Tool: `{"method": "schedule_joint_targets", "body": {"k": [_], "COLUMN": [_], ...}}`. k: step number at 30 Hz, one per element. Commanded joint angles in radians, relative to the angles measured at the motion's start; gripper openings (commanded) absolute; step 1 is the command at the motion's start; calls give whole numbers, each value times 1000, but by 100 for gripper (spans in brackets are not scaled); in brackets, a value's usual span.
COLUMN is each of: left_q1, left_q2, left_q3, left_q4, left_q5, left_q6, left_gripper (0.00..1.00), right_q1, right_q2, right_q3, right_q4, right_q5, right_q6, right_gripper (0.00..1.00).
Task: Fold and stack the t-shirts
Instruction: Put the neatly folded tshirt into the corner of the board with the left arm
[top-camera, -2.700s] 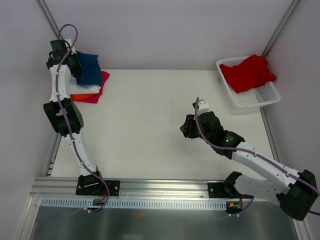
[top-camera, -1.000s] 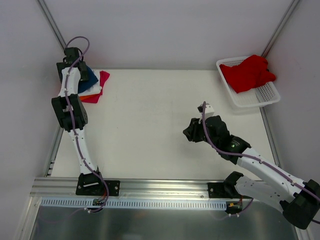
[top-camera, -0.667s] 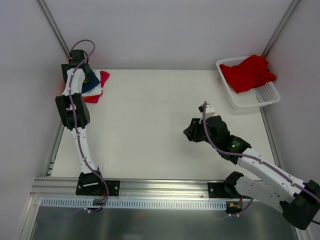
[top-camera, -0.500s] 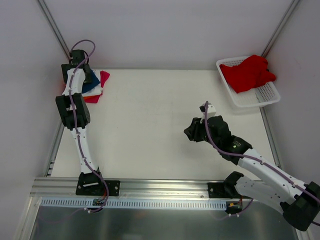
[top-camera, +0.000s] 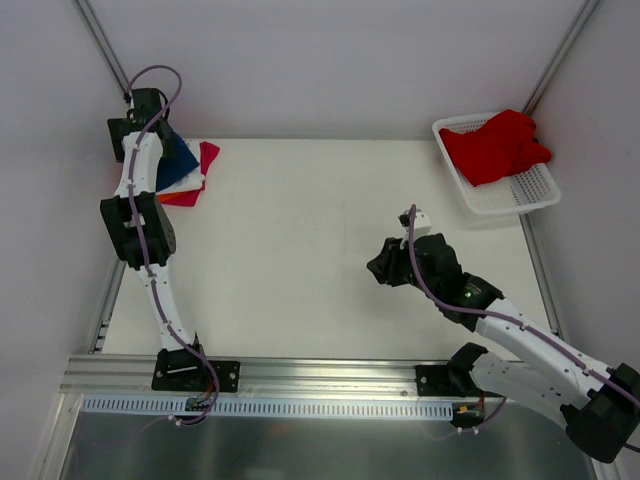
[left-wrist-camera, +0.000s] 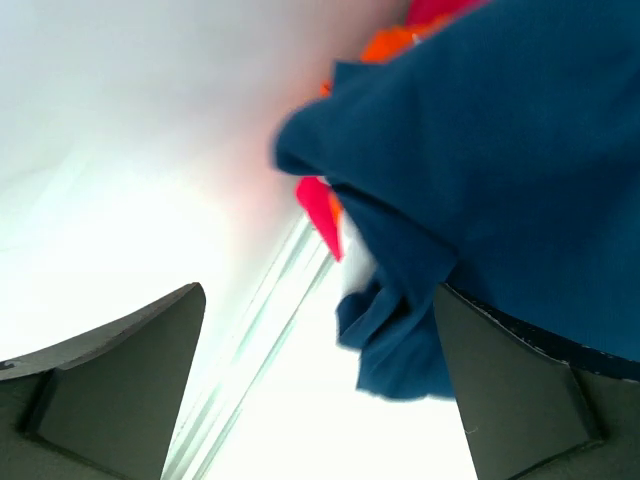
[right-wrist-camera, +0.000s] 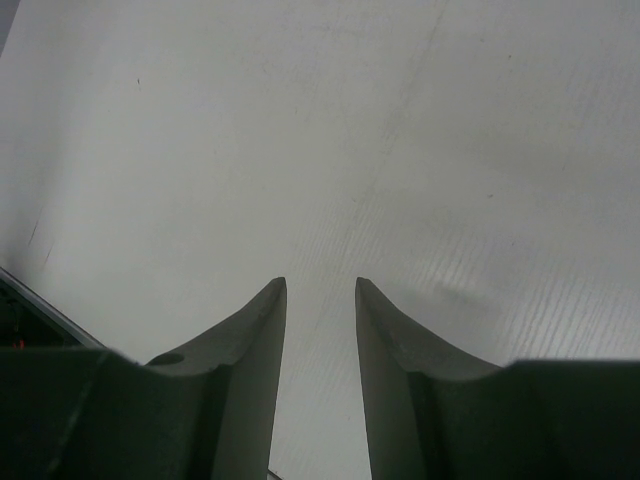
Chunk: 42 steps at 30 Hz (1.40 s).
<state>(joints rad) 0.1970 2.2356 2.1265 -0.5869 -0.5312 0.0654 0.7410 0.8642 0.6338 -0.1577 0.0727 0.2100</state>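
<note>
Top view: the left gripper (top-camera: 152, 125) hovers at the corner stack, with the soft navy blue cloth t-shirt (top-camera: 180, 160) on top. A crumpled red cloth t-shirt (top-camera: 495, 145) fills the white plastic lattice basket (top-camera: 520, 197).

Left wrist: jaws wide, gripping nothing.

Right wrist: the right gripper (right-wrist-camera: 320, 290) is narrow and empty.

Placing seems unfinished; next, likely close the left gripper at the stack again.

You see: navy t-shirt (left-wrist-camera: 500, 180) soft matt cloth, creased | red t-shirt (top-camera: 495, 145) matt cloth, rumpled | basket (top-camera: 520, 197) white plastic lattice | desk (right-wrist-camera: 300, 150) smooth matt white, faintly ribbed | front rail (top-camera: 330, 372) brushed metal
</note>
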Motion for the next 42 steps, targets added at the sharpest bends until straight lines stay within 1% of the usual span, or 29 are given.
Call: {"method": "schedule_joint_targets", "body": {"k": [1, 7, 10, 12, 14, 15, 17, 18, 19, 20, 21, 22, 23, 25, 26, 27, 28, 29, 34, 38, 42], "left_q1": [-21, -90, -132, -163, -177, -180, -177, -173, -162, -153, -125, -110, -94, -71, -68, -67, -64, -64, -47, -42, -21], "left_q2": [-163, -237, -238, -216, -177, -163, -128, -119, -102, -96, -93, -88, -88, -85, -82, -82, -80, -79, -47, -19, 1], "left_q3": [-16, -20, 3, 16, 38, 44, 58, 56, 58, 56, 55, 49, 40, 15, 9, 1, -8, -13, -2, 4, 4], "left_q4": [-13, -13, -14, -16, -17, -22, -27, -27, -30, -33, -39, -42, -44, -45, -45, -45, -44, -44, -45, -44, -45], "left_q5": [-56, -89, -30, 17, 33, 57, 69, 94, 115, 140, 195, 229, 265, 312, 309, 307, 307, 307, 329, 342, 367], "left_q6": [-13, 10, 14, 26, 31, 25, 19, 5, -5, -21, -57, -61, -99, -128, -130, -130, -130, -136, -136, -139, -150], "left_gripper": [99, 99, 99, 99, 99, 84, 67, 47, 39, 34, 22, 15, 13, 13, 13, 17, 28, 28, 28, 21, 20], "right_q1": [-5, -5, -5, -3, -3, -5, -5, -3, -5, -6, -5, -5, -6, -6, -6, -6, -8, -6, -6, -8, -11], "right_q2": [-30, -44, -50, -51, -60, -63, -74, -77, -82, -85, -86, -88, -87, -82, -80, -71, -70, -68, -74, -80, -80], "right_q3": [-13, -31, -39, -37, -40, -43, -49, -52, -57, -59, -60, -63, -65, -66, -65, -65, -66, -66, -68, -68, -71], "right_q4": [49, 53, 58, 61, 58, 58, 57, 53, 50, 50, 49, 47, 47, 47, 47, 49, 49, 49, 50, 49, 49], "right_q5": [-25, -28, -27, -27, -22, -21, -13, -10, -7, -1, -1, 6, 6, 6, 6, 6, 6, 6, 6, 6, 6], "right_q6": [22, 23, 26, 28, 28, 29, 29, 29, 29, 29, 29, 28, 31, 32, 34, 35, 34, 35, 37, 35, 35], "right_gripper": [37, 37, 37, 37, 37, 37, 37, 37, 37, 37, 37, 37, 37, 37, 37, 37, 37, 37, 37, 37, 37]}}
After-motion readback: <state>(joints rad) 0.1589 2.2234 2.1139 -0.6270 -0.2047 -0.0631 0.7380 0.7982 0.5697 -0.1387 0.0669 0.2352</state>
